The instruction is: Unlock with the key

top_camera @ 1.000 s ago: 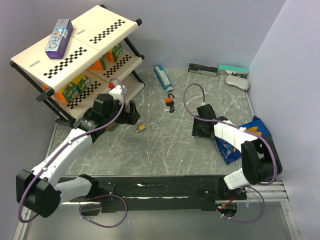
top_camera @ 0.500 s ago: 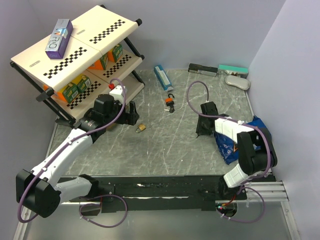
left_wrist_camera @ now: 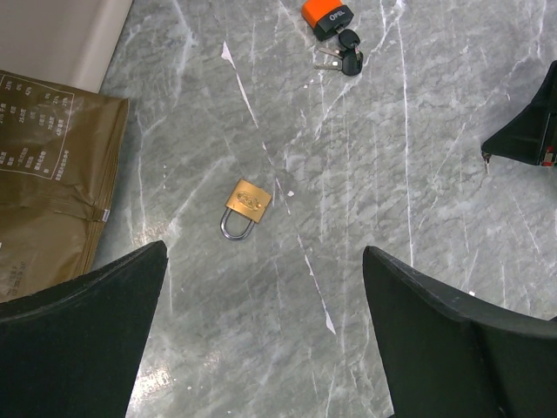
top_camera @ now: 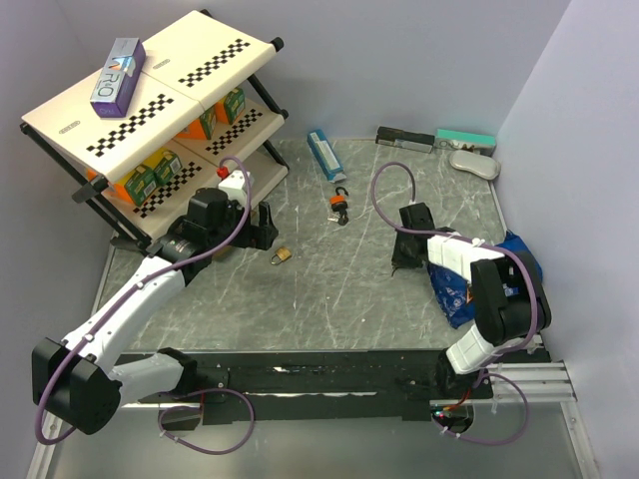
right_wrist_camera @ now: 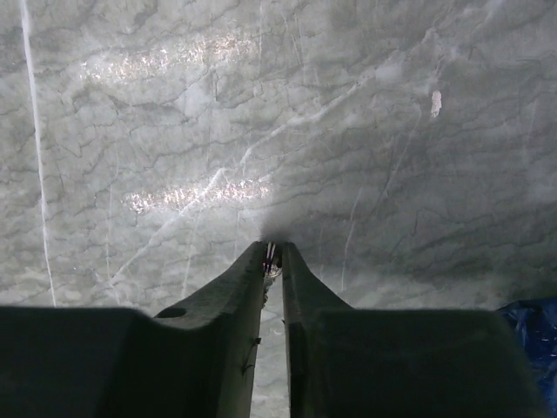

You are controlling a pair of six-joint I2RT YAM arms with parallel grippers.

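A purple box (top_camera: 118, 75) lies atop the checkered shelf rack (top_camera: 190, 48) holding juice cartons (top_camera: 148, 180); a blue snack bag (top_camera: 457, 299) lies on the marble table (top_camera: 319, 289).

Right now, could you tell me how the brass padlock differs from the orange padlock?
The brass padlock has a gold body and lies alone; the orange padlock has an orange body with dark-headed keys lying against it. Both lie flat on the table, ungripped.
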